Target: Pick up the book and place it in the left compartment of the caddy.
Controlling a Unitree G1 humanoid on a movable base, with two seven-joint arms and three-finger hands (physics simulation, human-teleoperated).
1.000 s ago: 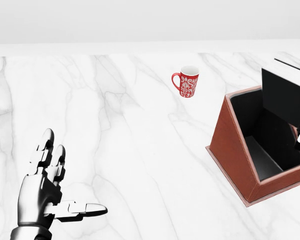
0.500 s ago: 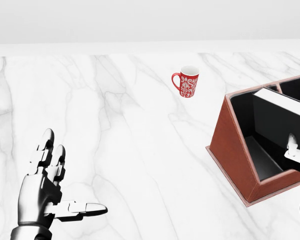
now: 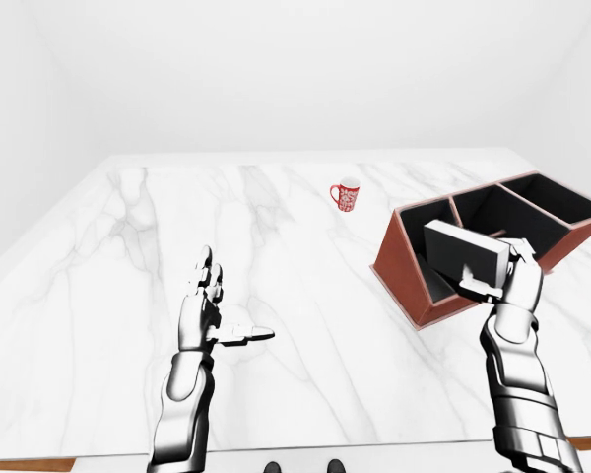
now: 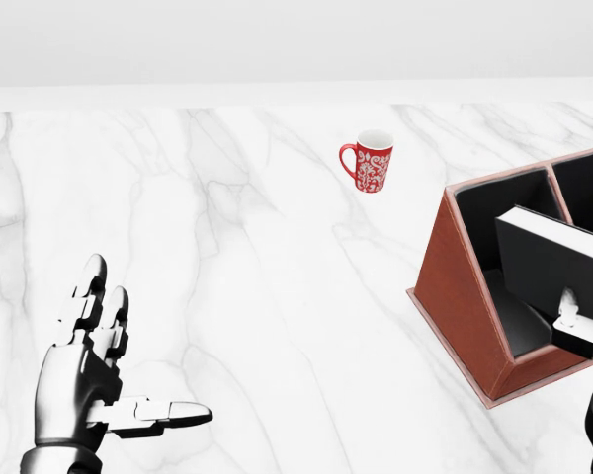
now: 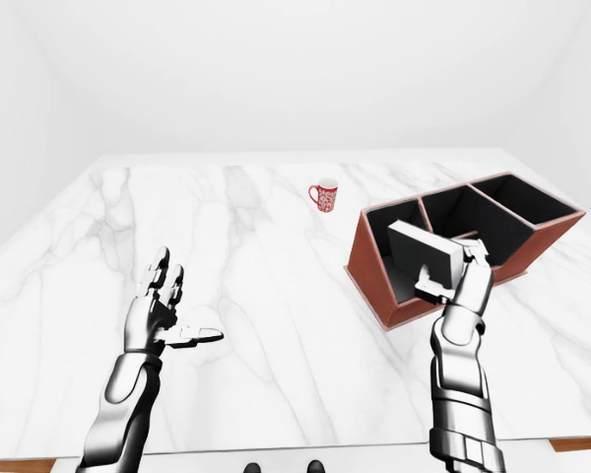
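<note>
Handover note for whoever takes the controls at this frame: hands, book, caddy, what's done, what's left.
Right hand: shut on the book, gripping its lower right edge.
Left hand: open and empty, over the marble table.
Book: lifted, tilted, held over the caddy's left compartment, partly within its opening as far as these views show; not released.
Caddy: three compartments, at the right of the eye views; the red mug stands apart from it, up and to the left.
Done: pickup, carry to the caddy.
Left: lower the book fully into the left compartment, open the fingers, withdraw.
</note>
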